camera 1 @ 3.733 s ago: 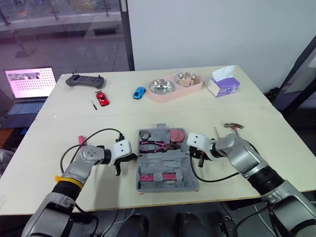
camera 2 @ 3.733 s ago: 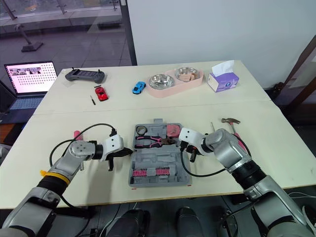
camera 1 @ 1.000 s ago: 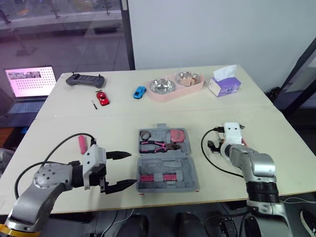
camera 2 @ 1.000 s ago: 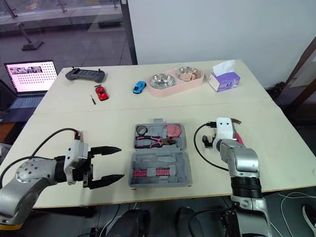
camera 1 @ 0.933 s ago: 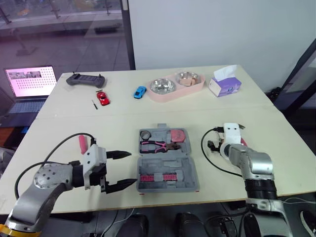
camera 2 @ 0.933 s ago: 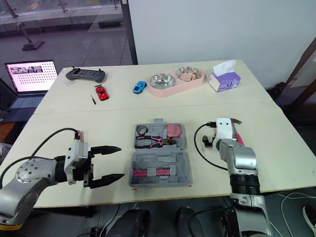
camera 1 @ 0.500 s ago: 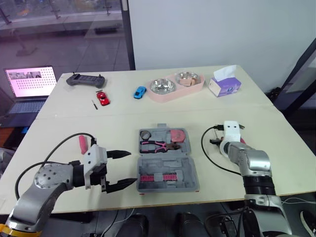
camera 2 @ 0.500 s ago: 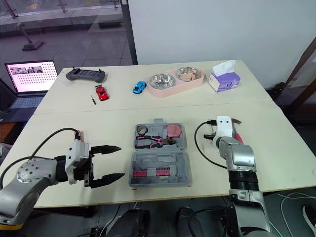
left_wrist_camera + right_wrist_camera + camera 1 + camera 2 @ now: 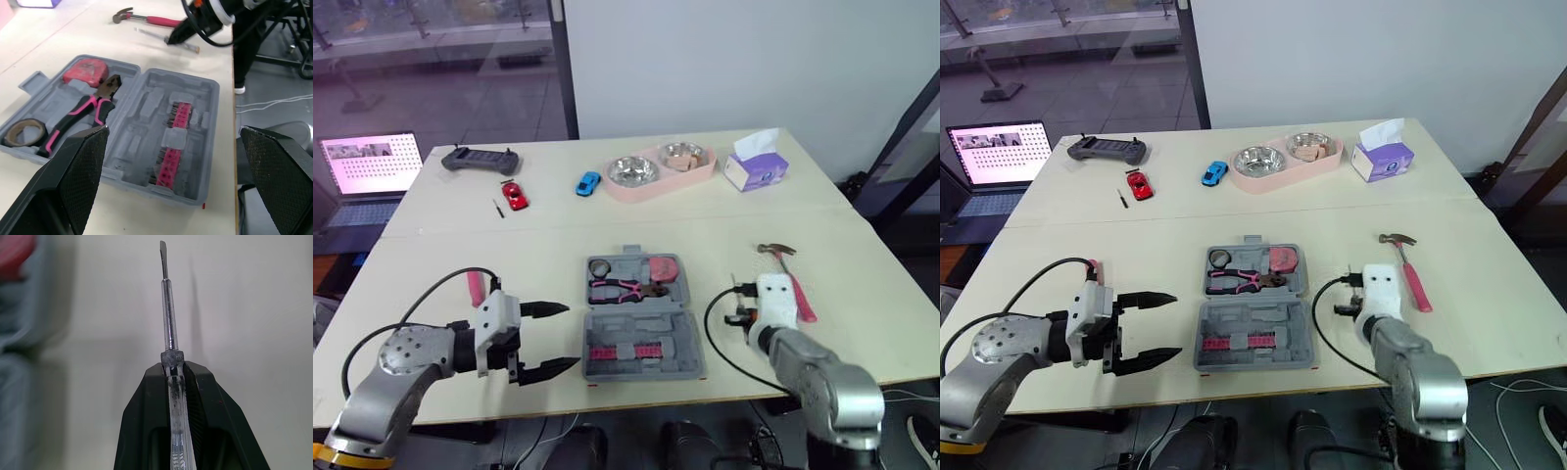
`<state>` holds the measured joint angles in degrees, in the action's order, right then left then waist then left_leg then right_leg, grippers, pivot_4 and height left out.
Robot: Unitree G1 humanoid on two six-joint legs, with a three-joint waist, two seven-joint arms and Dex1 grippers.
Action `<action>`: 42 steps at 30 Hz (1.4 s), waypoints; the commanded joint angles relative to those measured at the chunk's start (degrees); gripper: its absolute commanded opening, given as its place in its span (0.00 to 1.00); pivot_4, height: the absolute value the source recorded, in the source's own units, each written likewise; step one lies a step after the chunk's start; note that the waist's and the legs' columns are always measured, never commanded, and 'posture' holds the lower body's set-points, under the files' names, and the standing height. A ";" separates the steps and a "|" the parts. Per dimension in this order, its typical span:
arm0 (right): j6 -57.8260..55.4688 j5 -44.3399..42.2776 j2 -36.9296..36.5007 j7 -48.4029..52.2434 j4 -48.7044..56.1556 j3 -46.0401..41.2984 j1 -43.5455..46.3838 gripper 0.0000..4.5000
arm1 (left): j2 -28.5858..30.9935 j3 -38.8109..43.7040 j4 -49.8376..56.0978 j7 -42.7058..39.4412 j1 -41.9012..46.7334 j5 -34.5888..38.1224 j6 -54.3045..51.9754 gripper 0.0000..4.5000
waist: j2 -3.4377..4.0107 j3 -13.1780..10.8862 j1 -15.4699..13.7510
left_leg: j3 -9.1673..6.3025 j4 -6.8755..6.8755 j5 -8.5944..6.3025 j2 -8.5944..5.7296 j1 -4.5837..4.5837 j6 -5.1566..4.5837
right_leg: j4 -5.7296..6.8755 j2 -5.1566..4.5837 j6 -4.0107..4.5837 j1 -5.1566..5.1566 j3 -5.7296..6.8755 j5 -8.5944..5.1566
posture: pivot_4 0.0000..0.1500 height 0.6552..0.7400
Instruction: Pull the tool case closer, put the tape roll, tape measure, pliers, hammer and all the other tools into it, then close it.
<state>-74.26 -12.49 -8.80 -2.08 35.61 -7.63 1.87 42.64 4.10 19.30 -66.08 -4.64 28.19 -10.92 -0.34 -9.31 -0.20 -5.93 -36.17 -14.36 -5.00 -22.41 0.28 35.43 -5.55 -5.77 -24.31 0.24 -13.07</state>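
The grey tool case (image 9: 644, 315) lies open at the table's front middle. Its far half holds the tape roll (image 9: 599, 267), the pink-handled pliers (image 9: 626, 289) and the red tape measure (image 9: 664, 267); its near half holds a pink bit strip (image 9: 625, 351). My right gripper (image 9: 172, 366) is shut on a clear-handled screwdriver (image 9: 169, 318), just right of the case, with the shaft sticking out past the fingertips. The pink-handled hammer (image 9: 788, 272) lies on the table beyond it. My left gripper (image 9: 570, 336) hangs open just left of the case, holding nothing.
A pink tool (image 9: 475, 286) lies beside my left arm. At the back are a pink double bowl (image 9: 661, 168), a tissue box (image 9: 756, 168), two toy cars (image 9: 516, 194), a black controller (image 9: 481, 157) and a laptop (image 9: 372, 162).
My right gripper has shut on the screwdriver and drawn back toward the table's front edge with it, uncovering the hammer. The left gripper has risen, moved aside and opened.
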 commanded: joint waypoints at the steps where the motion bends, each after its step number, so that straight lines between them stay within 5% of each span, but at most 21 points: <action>1: 0.07 1.04 1.20 -0.93 2.88 3.74 -3.17 0.00 | 0.88 0.52 0.33 -1.09 0.51 -0.13 1.49 1.00 | 0.00 0.00 -0.02 | 0.00 0.01 0.00 0.00 0.00 0.00 | -0.01 0.00 0.00 0.00 0.00 0.00 | 1.00 1.00; 15: 8.43 4.74 3.84 -2.06 -7.63 4.20 -6.15 0.00 | 0.83 -0.08 2.91 1.96 5.13 0.37 -2.61 1.00 | -0.64 0.38 0.46 | -0.03 -0.02 0.00 0.02 0.17 0.01 | -0.12 0.03 0.01 0.21 0.05 -0.01 | 1.00 1.00; 22: 6.61 1.92 5.29 -1.27 0.28 -2.31 -2.60 0.76 | 1.34 0.24 3.49 1.89 5.28 1.07 -4.06 1.00 | -0.38 0.24 0.62 | -0.11 -0.01 -0.01 -0.02 0.13 0.01 | -0.17 0.02 -0.02 0.21 0.05 -0.02 | 1.00 1.00; 27: -0.76 -0.16 -1.04 2.66 8.81 -7.81 3.46 0.76 | 1.46 0.43 3.77 2.07 4.80 1.07 -4.16 1.00 | -0.13 0.09 0.84 | -0.10 0.00 0.00 -0.04 0.02 0.01 | -0.13 0.01 -0.04 0.11 0.06 -0.01 | 1.00 1.00; 32: 0.28 -8.45 -26.52 23.11 7.93 -3.01 12.99 0.76 | 1.13 0.02 3.64 2.37 4.66 0.79 -3.95 1.00 | 0.16 -0.18 0.92 | 0.04 -0.03 0.00 -0.04 0.00 0.00 | -0.16 -0.03 -0.03 0.11 0.08 -0.03 | 1.00 1.00; 37: 38.31 2.97 -56.45 54.86 -3.09 16.77 18.09 0.76 | 0.55 -1.50 2.12 1.81 5.99 0.21 -3.37 1.00 | 0.04 -0.33 0.85 | 0.13 -0.01 -0.04 0.12 0.01 -0.07 | -0.23 0.02 -0.11 0.21 0.22 -0.06 | 1.00 1.00; 42: 88.38 22.17 -59.04 69.69 -23.81 32.77 31.06 0.76 | 0.38 -2.57 1.21 1.38 7.69 -0.24 -3.14 1.00 | -0.24 -0.60 1.37 | 0.45 -0.12 -0.07 0.09 0.07 -0.10 | -0.31 -0.04 -0.25 0.28 0.11 -0.01 | 1.00 1.00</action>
<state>-0.97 4.17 -68.38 63.65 16.33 22.55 30.06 42.91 1.16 20.12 -64.41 2.44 27.95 -14.67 -0.58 -9.91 1.17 -5.36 -36.28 -14.43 -4.91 -22.32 0.17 35.12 -5.61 -6.02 -24.06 0.28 -13.04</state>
